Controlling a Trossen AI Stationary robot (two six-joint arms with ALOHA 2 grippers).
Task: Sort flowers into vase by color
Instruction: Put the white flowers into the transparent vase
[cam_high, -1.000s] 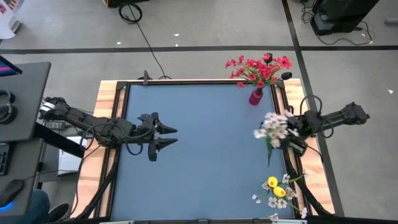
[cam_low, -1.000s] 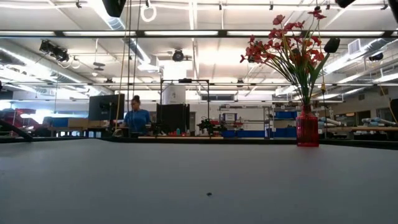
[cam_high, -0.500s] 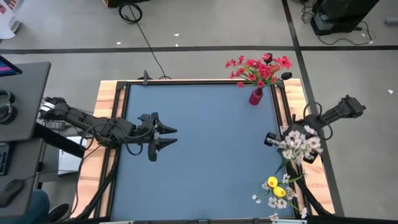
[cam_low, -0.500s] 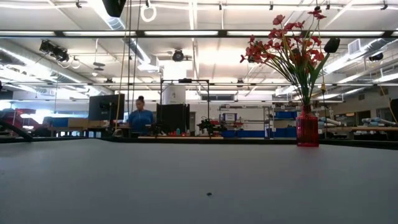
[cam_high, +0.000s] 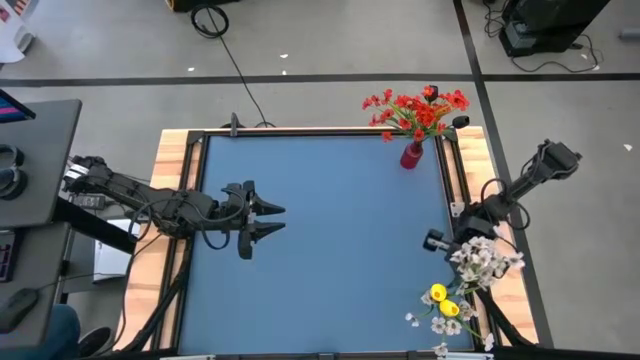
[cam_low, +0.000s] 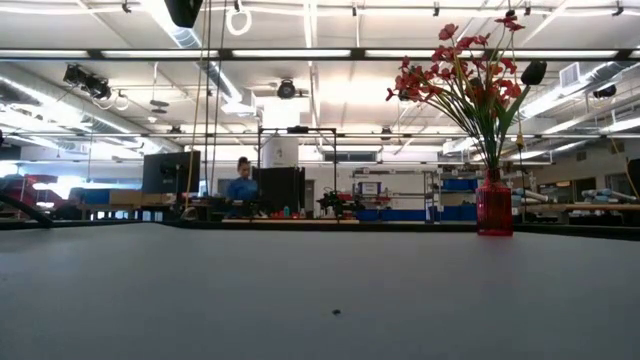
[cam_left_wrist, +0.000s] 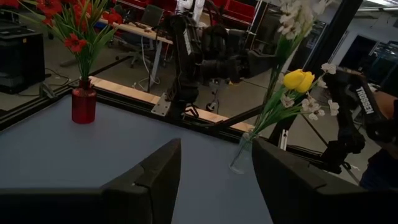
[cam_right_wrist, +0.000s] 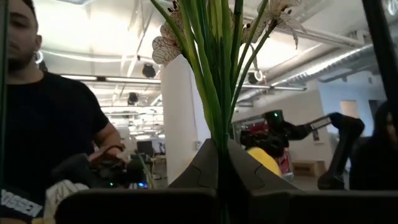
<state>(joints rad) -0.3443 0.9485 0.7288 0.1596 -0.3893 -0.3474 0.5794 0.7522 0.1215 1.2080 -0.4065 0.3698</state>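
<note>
We see the right end effector (cam_high: 462, 240) at about four o'clock on the tabletop's edge, its fingers clamped together on the green stems of a spray of tiny white blossoms (cam_high: 484, 258); the right wrist view shows those stems (cam_right_wrist: 214, 81) rising from between the closed fingers. Just below it, near five o'clock, a clear glass vase (cam_left_wrist: 242, 152) holds two yellow tulips (cam_high: 438, 294) and more white blossoms. At one o'clock a red glass vase (cam_high: 411, 155) carries the red blossom clusters (cam_high: 418, 110). The left end effector (cam_high: 268, 220) hangs at nine o'clock over the blue tabletop (cam_high: 330, 230), fingers apart, gripping nothing. Only the right wrist view shows a person in a black shirt (cam_right_wrist: 43, 118) close by; the low view shows another person (cam_low: 240, 188) far off.
</note>
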